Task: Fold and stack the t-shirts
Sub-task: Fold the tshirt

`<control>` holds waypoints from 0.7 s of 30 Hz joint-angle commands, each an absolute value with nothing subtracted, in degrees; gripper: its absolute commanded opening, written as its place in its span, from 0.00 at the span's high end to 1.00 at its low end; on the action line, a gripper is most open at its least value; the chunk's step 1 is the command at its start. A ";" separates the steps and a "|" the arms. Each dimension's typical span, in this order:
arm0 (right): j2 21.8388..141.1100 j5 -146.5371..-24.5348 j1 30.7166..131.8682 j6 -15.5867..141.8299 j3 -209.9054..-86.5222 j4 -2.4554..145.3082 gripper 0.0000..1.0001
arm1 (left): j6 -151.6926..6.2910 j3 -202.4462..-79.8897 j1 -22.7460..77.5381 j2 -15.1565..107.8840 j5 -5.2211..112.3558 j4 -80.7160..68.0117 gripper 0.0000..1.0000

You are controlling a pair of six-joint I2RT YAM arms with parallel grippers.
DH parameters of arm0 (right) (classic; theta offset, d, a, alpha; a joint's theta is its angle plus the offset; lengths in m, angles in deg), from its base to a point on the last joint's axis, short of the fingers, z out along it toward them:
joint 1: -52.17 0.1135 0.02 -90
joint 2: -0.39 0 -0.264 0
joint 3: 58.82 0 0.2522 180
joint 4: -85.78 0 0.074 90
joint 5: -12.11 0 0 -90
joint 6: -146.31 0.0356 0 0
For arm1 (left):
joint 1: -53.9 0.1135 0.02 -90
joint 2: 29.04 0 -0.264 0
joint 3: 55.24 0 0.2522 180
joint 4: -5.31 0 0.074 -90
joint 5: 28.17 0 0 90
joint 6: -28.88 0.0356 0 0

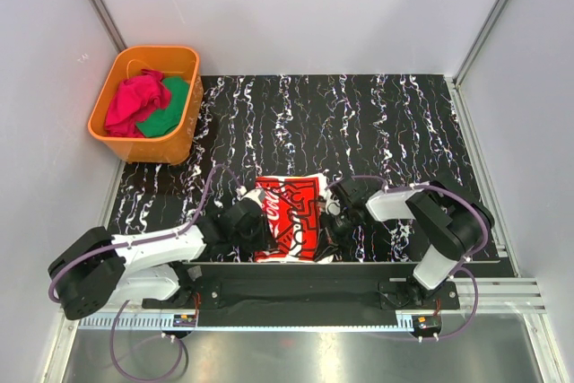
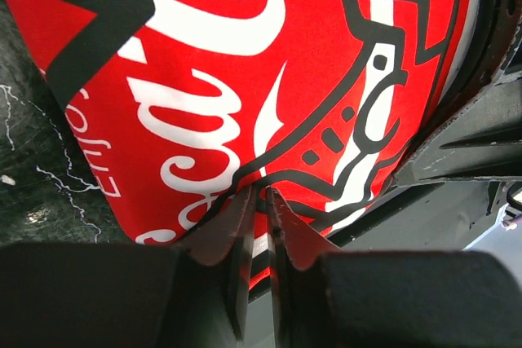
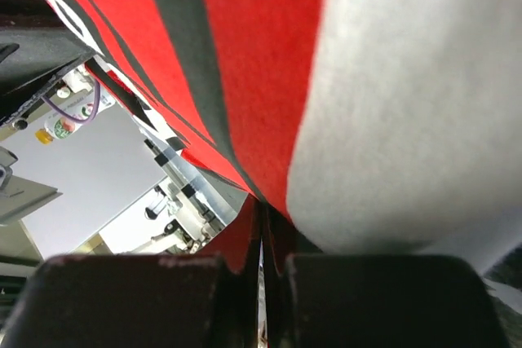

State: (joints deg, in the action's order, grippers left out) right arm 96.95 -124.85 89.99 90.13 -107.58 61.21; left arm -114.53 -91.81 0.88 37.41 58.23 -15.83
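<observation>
While the red t-shirt lies folded in a neat rectangle at the lower centre of the top view, on the black marbled table, both arms have hold of it. The left gripper has its jaws almost together, pinching the shirt's printed edge. The right gripper is clamped tight on the opposite side. In the upper left, an orange tub holds pink cloth and green cloth.

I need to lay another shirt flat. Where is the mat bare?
The far half of the mat is bare, from the tub to its right edge. The near middle is crowded: left gripper and right gripper both pinch the red shirt there.
</observation>
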 commanded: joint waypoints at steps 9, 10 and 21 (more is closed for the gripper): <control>88.48 -111.82 83.81 97.70 -101.05 55.34 0.99 | -110.61 -101.16 1.60 25.28 60.42 -32.18 0.76; 85.41 -110.78 82.85 97.18 -101.40 53.93 0.99 | -109.65 -102.12 2.30 25.36 60.60 -33.58 0.75; 82.04 -109.54 74.67 88.83 -115.19 44.77 0.90 | -110.69 -95.99 1.34 36.08 49.52 -13.64 0.80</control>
